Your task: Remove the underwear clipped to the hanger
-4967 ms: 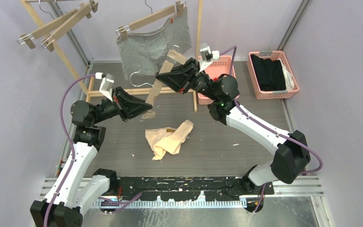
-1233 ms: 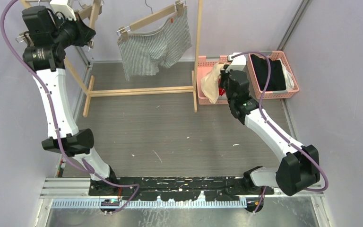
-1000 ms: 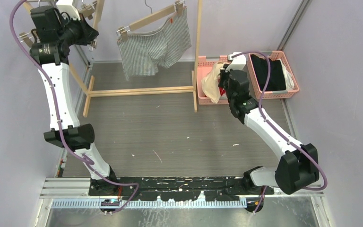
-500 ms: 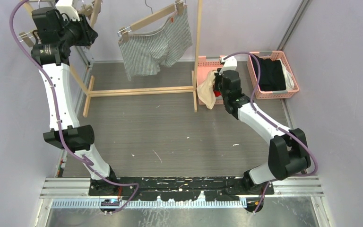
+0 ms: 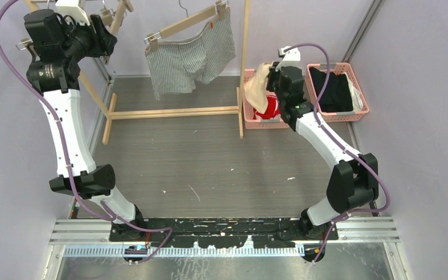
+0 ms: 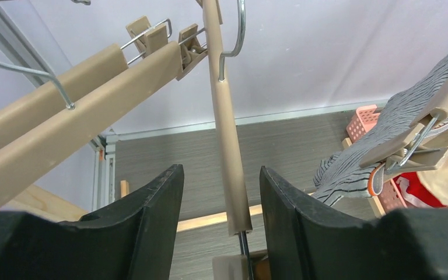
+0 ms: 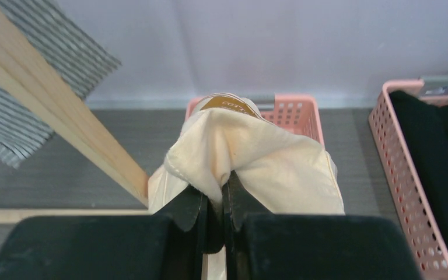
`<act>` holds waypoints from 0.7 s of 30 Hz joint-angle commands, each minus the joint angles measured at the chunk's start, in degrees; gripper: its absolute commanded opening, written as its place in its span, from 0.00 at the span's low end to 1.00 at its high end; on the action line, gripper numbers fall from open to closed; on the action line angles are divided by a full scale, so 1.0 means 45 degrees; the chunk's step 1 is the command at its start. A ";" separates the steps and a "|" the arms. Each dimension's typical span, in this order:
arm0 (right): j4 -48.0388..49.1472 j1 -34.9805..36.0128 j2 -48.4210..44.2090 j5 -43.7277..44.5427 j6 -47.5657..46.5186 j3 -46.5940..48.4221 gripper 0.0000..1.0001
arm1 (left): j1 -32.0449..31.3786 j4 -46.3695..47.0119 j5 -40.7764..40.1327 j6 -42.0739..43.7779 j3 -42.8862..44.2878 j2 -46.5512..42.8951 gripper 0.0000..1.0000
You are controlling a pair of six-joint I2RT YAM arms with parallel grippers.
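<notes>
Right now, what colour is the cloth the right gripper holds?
Beige; the cloth in the right gripper shows best from the right wrist.

You see grey-and-white pinstriped boxer briefs (image 5: pixel 189 61), beige underwear (image 5: pixel 257 87) and a red piece (image 5: pixel 271 109). The baskets (image 5: pixel 337 117) are pink, the clothing (image 5: pixel 331 90) black.

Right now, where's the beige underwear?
Top view, right side: the beige underwear hangs from the shut right gripper over the left pink basket, above the red piece and just right of the rack post.

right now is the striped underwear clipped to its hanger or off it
Clipped: the striped underwear hangs from the hanger, with a clip at each end.
</notes>
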 commanded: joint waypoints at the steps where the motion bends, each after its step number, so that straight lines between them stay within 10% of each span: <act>1: 0.0443 -0.0342 -0.0112 -0.0159 -0.0144 0.1355 0.01 | 0.0082 0.0467 -0.0542 0.0310 -0.0342 -0.0704 0.53; 12: 0.0161 -0.1226 0.2225 -0.1289 -0.0065 0.2493 0.01 | 0.0093 0.0343 -0.2135 0.0379 -0.2658 -0.4159 0.61; 18: -0.0732 -0.1377 0.3938 -0.2250 0.0312 0.3245 0.01 | 0.0085 0.0912 0.0190 -0.0231 -0.2706 -0.5235 0.61; 21: -0.1283 -0.1388 0.4701 -0.2459 0.0387 0.3675 0.32 | 0.0065 0.1085 0.2474 -0.1062 -0.1922 -0.5221 0.60</act>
